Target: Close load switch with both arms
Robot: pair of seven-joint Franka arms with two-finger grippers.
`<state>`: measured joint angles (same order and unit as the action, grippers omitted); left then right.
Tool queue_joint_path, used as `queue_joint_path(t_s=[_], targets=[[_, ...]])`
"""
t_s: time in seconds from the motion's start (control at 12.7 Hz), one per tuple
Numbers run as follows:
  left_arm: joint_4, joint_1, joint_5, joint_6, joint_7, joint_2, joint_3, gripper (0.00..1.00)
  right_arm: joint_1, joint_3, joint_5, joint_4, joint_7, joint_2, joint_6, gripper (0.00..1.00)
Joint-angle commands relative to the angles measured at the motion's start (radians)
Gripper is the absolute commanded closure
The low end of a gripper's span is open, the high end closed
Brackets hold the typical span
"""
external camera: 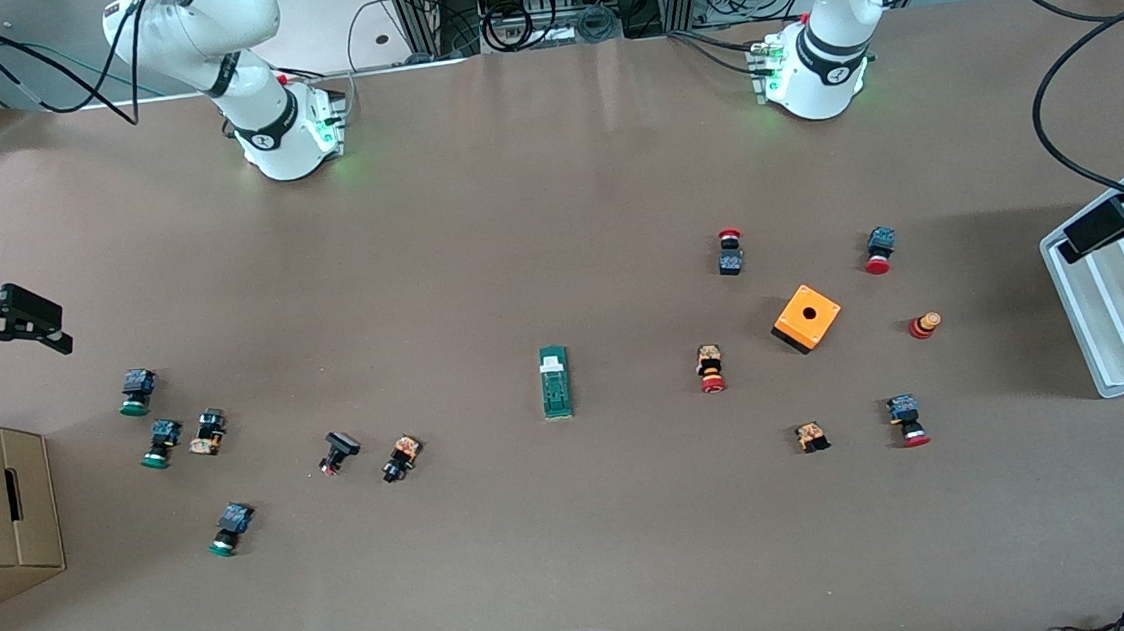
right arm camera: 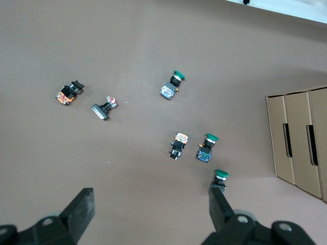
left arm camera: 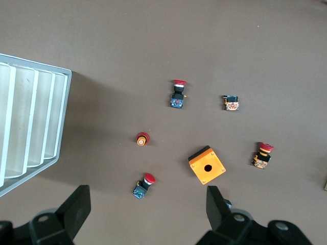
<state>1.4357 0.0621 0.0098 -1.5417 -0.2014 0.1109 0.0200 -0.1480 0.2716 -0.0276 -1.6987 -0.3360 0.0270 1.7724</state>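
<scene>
Centrally on the brown worktop lies the load switch, a narrow green rectangular block with a white tab at the end farther from the front camera; it lies flat, well apart from both hands, roughly midway between them. The left hand hangs with its two black fingers spread wide and empty, over the worktop beside a white ribbed tray at the left arm's end. Below it lie an orange box, square with a round hole in its top face, and six small push-button parts; five carry red mushroom caps. The right hand likewise stands open and holds nothing, over the right arm's end of the worktop near a brown cardboard box with slot handles. Beneath it lie six small button parts; three of them have glossy green caps, two show orange-and-black bodies. Both arms wait.
</scene>
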Motion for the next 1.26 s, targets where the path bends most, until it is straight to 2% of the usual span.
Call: queue_joint_path(t_s=[0.0, 1.18], targets=[[-0.008, -0.001, 0.012, -0.003, 0.01, 0.001, 0.0, 0.0, -0.001, -0.002, 0.012, 0.002, -0.009, 0.008, 0.013, 0.0], [-0.012, -0.004, 0.007, -0.029, 0.007, 0.004, 0.006, 0.0, 0.01, 0.004, 0.009, 0.013, 0.005, -0.004, -0.002, 0.0]])
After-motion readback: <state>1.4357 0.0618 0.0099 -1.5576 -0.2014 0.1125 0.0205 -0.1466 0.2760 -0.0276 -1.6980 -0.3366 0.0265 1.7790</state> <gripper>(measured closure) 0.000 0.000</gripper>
